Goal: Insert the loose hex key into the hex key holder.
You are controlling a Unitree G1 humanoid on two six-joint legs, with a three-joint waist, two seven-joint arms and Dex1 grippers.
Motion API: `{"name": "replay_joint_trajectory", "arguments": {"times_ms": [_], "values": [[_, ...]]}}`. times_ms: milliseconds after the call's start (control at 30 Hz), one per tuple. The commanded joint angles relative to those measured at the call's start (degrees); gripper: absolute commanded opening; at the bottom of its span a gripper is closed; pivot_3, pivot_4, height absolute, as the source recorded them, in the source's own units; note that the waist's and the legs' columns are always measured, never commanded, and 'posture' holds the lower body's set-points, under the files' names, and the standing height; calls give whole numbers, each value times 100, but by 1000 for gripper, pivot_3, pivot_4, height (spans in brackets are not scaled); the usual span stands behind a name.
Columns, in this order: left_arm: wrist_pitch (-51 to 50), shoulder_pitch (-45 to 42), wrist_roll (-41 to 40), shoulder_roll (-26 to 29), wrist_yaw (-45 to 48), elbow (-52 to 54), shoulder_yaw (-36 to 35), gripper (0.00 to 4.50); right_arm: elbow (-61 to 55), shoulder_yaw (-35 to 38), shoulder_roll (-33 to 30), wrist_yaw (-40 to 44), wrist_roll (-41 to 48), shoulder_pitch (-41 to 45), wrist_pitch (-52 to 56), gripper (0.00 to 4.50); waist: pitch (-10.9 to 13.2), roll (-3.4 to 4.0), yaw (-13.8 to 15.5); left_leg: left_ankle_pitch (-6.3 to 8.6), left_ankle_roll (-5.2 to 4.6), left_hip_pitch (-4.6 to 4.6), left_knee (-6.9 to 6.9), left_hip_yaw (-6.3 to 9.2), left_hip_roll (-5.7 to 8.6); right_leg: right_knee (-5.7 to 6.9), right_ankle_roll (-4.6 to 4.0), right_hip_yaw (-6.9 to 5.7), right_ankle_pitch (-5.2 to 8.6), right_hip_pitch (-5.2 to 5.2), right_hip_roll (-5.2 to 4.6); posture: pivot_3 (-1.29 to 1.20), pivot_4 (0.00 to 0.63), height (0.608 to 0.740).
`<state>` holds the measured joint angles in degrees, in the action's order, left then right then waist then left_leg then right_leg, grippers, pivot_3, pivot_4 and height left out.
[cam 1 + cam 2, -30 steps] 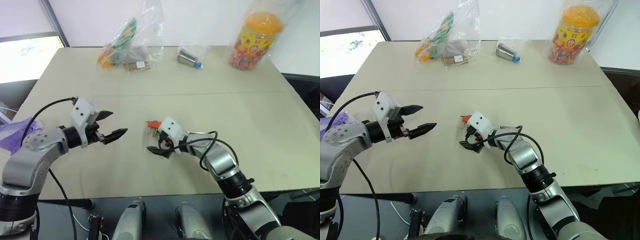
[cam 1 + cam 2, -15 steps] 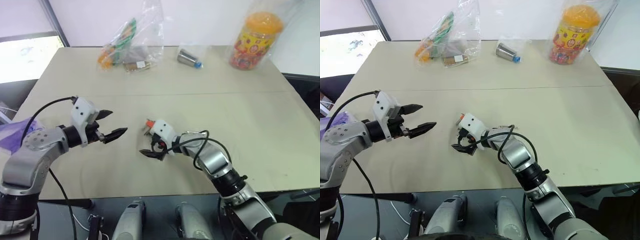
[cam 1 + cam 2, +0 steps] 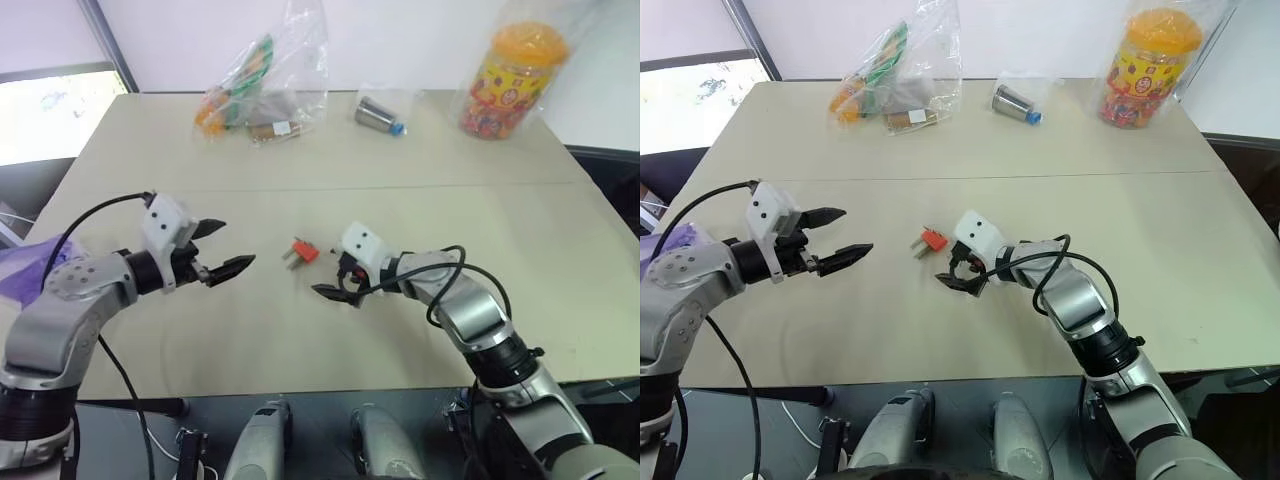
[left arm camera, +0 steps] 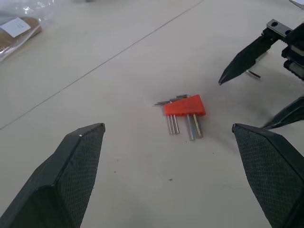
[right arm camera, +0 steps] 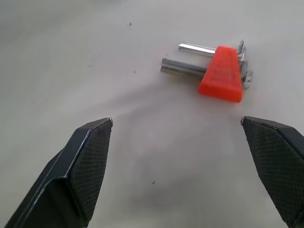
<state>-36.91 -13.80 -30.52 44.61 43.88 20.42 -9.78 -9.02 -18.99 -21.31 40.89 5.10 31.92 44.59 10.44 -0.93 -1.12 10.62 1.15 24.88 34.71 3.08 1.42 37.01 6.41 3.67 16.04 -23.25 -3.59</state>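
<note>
The right gripper [image 3: 338, 290] has drawn back from the hex key holder [image 3: 301, 251] — fingers spread, empty. Left gripper [image 3: 222, 250] waits open. A loose key lies by the right gripper — insertion not begun.

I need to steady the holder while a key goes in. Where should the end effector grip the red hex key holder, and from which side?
Probably from above, pinching the red hex key holder across the block's narrow and wide ends. It lies flat on the table with keys protruding from two opposite edges, so only the other two are bare.

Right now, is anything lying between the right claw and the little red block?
No. In the right wrist view, bare table lies between the right gripper and the hex key holder.
</note>
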Motion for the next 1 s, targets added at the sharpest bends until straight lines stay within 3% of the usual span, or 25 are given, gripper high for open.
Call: {"name": "replay_joint_trajectory", "arguments": {"times_ms": [33, 233, 800, 900, 1000], "values": [[130, -135, 34, -15, 46, 12, 18, 4500, 193, 223, 339, -477, -33, 115, -90, 4477, 0, 0, 1, 0, 0, 0, 0, 0, 0, 0, 0, 0, 0, 0, 0, 0, 150, 740], [160, -196, 58, -12, 85, -75, 6, 4500, 822, 390, 1084, -1061, 9, 229, -67, 4477, 0, 0, -4, -1, -1, 1, 0, -1, 1, 1, 1, 0, -1, -1, 1, 0, 150, 740], [111, -34, 69, 8, 3, 93, -123, 4500, 1242, 179, 1198, -1254, -232, 183, -475, 4477, 1, 1, -7, -2, -2, 2, 0, -2, 3, 4, 11, -1, -6, -3, 3, 0, 150, 740], [114, -25, 69, 11, -17, 111, -120, 4500, 1242, 166, 1219, -1269, -258, 164, -495, 3642, 1, 1, -7, -2, -2, 2, 0, -2, 3, 5, 10, -1, -5, -3, 4, 0, 150, 740], [124, -28, 80, 7, -38, 112, -116, 4500, 1268, 156, 1261, -1288, -285, 154, -522, 2152, 1, 1, -8, -2, -2, 2, 0, -2, 3, 4, 10, -1, -6, -3, 4, 0, 150, 740]]}}
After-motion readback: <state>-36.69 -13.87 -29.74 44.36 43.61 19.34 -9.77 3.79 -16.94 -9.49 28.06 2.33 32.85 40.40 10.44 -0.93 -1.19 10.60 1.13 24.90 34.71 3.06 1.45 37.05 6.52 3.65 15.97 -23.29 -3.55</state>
